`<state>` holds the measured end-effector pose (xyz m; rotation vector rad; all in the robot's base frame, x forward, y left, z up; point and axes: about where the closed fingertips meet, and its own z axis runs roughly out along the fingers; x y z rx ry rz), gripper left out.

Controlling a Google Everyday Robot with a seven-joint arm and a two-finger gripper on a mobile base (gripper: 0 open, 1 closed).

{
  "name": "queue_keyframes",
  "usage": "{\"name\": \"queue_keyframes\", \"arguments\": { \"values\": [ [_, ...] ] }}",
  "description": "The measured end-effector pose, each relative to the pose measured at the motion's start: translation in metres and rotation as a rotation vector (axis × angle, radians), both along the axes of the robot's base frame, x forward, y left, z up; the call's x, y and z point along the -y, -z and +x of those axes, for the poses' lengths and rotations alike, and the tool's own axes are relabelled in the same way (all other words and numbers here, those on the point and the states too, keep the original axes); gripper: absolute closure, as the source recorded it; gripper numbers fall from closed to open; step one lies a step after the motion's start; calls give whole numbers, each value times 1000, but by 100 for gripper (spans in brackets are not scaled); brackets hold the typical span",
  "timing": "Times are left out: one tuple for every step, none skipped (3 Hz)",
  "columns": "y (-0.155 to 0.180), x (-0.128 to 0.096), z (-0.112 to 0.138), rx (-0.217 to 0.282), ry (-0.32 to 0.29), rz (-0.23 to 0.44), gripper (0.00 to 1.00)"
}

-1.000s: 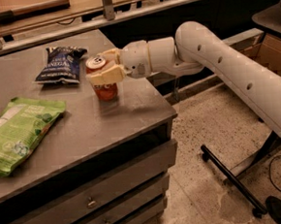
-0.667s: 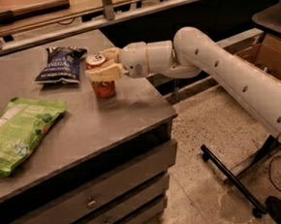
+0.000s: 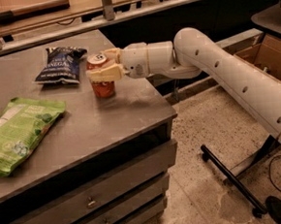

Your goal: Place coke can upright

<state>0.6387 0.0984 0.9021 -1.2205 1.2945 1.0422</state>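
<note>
The coke can [image 3: 103, 87] is red with a silver top and stands upright on the grey table [image 3: 130, 110], near its right edge. My gripper [image 3: 103, 63] reaches in from the right on a white arm. Its tan fingers [image 3: 103, 74] sit on either side of the can's upper part and are opening. The can's base rests on the tabletop.
A dark blue chip bag [image 3: 61, 64] lies just left of the can. A green snack bag [image 3: 18, 133] lies at the front left. The table has drawers [image 3: 92, 203] below. A black stand leg [image 3: 233, 179] lies on the floor and a cardboard box [image 3: 267, 57] stands at the right.
The arm and gripper have hardly moved. The can stays upright on the table within the fingers.
</note>
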Motion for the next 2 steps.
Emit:
{"name": "queue_keyframes", "arguments": {
  "values": [
    [0,0,0,0,0,0,37],
    [0,-2,-1,0,-4,0,13]
  ]
}}
